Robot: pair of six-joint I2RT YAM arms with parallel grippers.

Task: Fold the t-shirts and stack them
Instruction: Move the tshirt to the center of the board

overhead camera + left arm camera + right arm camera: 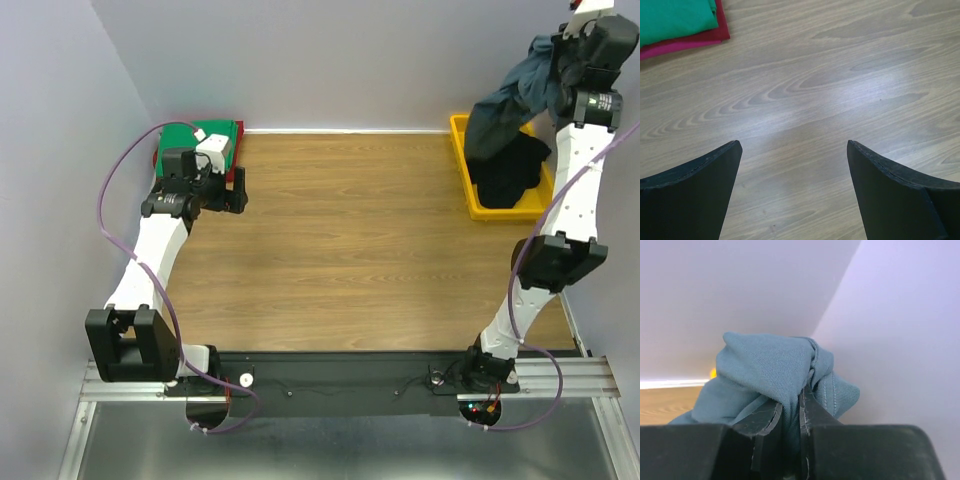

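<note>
One blue-grey t-shirt [767, 367], seemingly gripped, right pincer [790, 409]

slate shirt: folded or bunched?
Bunched, not folded. The slate shirt hangs crumpled from the right gripper, which is shut on a pinch of it, above the yellow bin.

The slate blue-grey t-shirt [510, 100] hangs bunched from the right pincer [790, 405] over crumpled black t-shirts [512, 172] in the bin [461, 160]. The green t-shirt [675, 17] lies folded on the red t-shirt [715, 35].
</note>
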